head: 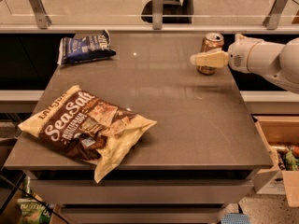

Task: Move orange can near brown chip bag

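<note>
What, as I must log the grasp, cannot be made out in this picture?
Camera view:
- orange can: its middle is hidden behind the tool, which sits at the far right of the table; contact between them cannot be told.
- robot arm: cut off by the right edge.
- dark blue bag: print too small to read.
- cardboard box: cut off by the right edge.

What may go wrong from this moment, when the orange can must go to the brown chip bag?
1. The orange can stands upright close to the right edge of the table, and the gripper is right beside it. A bump there may tip the can or push it off.
2. The brown chip bag lies at the opposite front corner, with one end hanging over the front edge. A can set down too close may nudge it off.
</note>
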### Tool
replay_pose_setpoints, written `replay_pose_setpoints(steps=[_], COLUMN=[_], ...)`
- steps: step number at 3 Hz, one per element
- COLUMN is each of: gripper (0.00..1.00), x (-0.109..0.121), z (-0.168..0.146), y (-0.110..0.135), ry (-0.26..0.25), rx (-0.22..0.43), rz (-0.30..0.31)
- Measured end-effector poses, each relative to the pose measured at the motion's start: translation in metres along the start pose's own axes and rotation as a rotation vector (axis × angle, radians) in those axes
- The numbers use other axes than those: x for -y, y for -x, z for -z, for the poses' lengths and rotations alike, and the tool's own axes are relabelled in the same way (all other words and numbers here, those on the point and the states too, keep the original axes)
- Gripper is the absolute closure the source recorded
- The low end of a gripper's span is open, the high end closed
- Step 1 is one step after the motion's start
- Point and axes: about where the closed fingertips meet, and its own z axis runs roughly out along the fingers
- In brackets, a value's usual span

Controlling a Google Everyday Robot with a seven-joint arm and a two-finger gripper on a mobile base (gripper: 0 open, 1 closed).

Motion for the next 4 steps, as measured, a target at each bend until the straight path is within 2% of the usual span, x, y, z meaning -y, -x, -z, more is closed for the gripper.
replay_pose_setpoints(steps=[1,2,4], gripper=[0.0,0.16,0.64], x=[0.0022,0.0005,-0.0035], z=[-0.0083,-0.0099,-0.0136], y=[0.0017,0.002,0.0024], ry=[0.015,0.018,0.026], rx=[0.018,0.018,0.018], rz=[-0.003,-0.003,-0.003])
